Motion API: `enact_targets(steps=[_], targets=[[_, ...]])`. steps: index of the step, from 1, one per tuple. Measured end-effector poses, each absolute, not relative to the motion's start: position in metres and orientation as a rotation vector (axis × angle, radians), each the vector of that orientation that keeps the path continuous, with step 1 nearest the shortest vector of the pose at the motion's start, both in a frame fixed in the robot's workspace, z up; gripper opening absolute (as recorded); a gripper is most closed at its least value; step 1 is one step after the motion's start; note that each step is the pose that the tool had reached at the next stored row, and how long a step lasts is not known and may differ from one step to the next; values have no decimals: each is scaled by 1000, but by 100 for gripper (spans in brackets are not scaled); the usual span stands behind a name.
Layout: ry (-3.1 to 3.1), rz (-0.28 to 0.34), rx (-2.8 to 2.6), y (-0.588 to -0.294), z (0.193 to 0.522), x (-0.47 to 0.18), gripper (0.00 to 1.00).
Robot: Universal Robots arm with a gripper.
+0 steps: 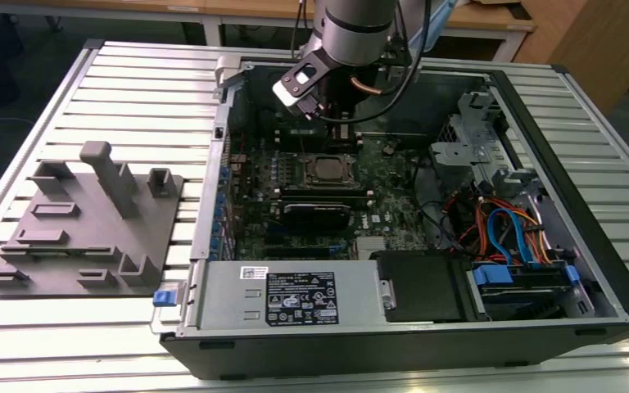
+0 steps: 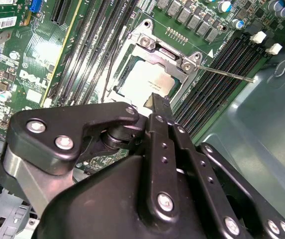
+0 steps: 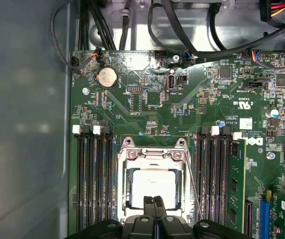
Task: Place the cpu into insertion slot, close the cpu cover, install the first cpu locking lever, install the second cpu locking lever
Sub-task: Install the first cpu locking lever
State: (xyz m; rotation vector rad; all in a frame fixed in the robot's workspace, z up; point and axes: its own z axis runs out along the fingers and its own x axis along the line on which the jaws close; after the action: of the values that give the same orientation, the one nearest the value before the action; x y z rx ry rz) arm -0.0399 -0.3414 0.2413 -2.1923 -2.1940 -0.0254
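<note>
OBSCURED AND CROPPED AREAS

First wrist view: the gripper (image 3: 153,200) covers the edge of the cpu (image 3: 152,181) and of the cover (image 3: 154,155) nearest its fingertips. One end of the lever (image 3: 192,184) passes behind it. The gripper body is cut off by the picture's edge.

Second wrist view: the gripper body hides one side of the cover and the board (image 2: 28,74) beside it.

Exterior view: the arm (image 1: 353,33) is cropped at the top edge and hides part of the board behind it. The cpu is too small to tell how the lever sits.

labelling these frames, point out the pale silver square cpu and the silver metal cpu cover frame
pale silver square cpu (image 3: 154,183), first wrist view, centre of its top
silver metal cpu cover frame (image 3: 154,160), first wrist view, one bar of the frame
</note>
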Motion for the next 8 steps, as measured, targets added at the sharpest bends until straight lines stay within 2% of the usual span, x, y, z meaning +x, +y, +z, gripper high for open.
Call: enact_targets(steps=[8], targets=[[-2207, -25, -2179, -341, 241, -40, 10]])
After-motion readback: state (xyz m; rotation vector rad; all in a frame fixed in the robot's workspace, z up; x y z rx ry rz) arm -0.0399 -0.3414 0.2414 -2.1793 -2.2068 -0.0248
